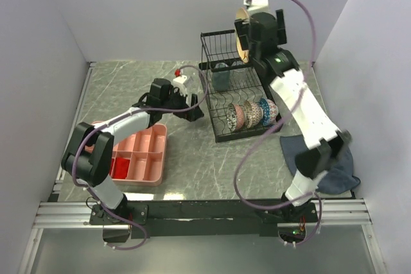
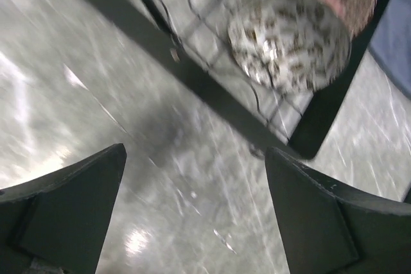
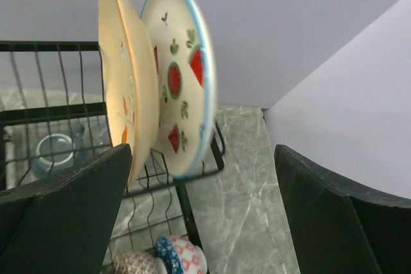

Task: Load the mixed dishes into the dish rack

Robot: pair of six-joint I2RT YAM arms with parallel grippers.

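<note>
The black wire dish rack (image 1: 221, 129) stands mid-table. On its upper shelf, a tan plate (image 3: 122, 94) and a watermelon plate (image 3: 183, 75) stand upright side by side. The tan plate's edge (image 1: 241, 30) also shows from above. My right gripper (image 3: 203, 152) is open just in front of them, holding nothing; from above, this right gripper (image 1: 252, 30) is by the shelf. Several patterned bowls (image 1: 253, 115) sit on edge in the lower tier, among them a brown-speckled bowl (image 2: 289, 46) and a blue-and-red bowl (image 3: 183, 255). My left gripper (image 2: 196, 152) hangs open and empty over the table beside the rack's base; overhead, the left gripper (image 1: 192, 108) is left of the rack.
A pink compartment tray (image 1: 157, 158) with red pieces lies at the near left. A dark blue cloth (image 1: 337, 174) lies under the right arm. A clear glass (image 3: 54, 149) stands inside the rack. Walls close in the table on three sides.
</note>
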